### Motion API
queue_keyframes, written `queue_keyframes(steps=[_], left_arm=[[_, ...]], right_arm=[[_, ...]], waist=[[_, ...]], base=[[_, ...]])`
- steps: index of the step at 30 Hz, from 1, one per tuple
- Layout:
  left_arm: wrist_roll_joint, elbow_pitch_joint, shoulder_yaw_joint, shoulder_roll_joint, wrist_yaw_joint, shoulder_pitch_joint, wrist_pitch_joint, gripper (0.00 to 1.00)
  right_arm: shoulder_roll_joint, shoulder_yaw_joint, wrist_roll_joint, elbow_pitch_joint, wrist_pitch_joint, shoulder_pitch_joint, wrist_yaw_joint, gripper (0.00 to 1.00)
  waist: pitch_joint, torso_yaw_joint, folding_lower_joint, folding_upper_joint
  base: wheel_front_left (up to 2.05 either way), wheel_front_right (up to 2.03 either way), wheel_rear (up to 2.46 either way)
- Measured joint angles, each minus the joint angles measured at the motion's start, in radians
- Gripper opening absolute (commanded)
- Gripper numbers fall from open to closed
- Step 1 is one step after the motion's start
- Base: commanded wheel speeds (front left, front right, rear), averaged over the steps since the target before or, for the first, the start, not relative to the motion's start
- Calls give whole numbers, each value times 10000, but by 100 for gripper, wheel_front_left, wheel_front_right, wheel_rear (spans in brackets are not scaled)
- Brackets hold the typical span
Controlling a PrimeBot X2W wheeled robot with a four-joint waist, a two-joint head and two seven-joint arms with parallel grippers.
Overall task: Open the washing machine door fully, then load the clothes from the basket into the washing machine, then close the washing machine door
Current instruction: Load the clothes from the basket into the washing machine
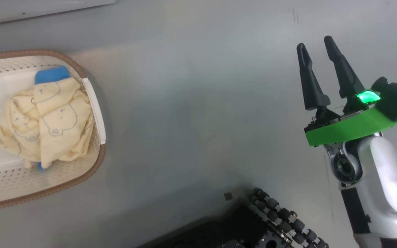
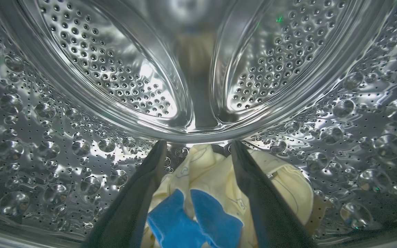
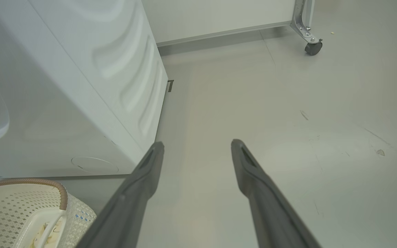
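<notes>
Left gripper [image 2: 198,143]: fingers spread wide inside the washer's drum [image 2: 64,144], straddling a cream-and-blue garment [image 2: 212,172] on the drum floor. Whether it touches the garment cannot be told, and perforated steel walls are close all round. Right gripper [image 1: 315,41]: fingers spread, holding nothing, over bare floor [image 3: 271,103] beside the washer [image 3: 91,75], with open room ahead and a caster [image 3: 313,48] well off. More clothes [image 1: 47,120]: heaped in the basket [image 1: 12,181] on the floor, well apart from the right gripper, bare floor between them.
</notes>
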Motion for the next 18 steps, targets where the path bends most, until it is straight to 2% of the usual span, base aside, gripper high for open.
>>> queue_keyframes(steps=[3, 8, 18], left_arm=[[-297, 81, -48, -153, -8, 524, -353, 100], [-1124, -2, -476, -644, -10, 2312, -811, 100], [-2788, -1607, -1547, -1126, -81, 5373, -1538, 100]], right_arm=[[2, -232, -190, -2, 0, 4, 0, 100], [2, -558, -642, 2, 0, 119, 0, 100], [-79, -1170, -1346, 35, 0, 1061, 0, 100]], waist=[[-260, 162, 0, 0], [-960, 489, -1, 0], [-2837, 1451, -1, 1]], base=[[0, 0, 0], [0, 0, 0], [0, 0, 0]])
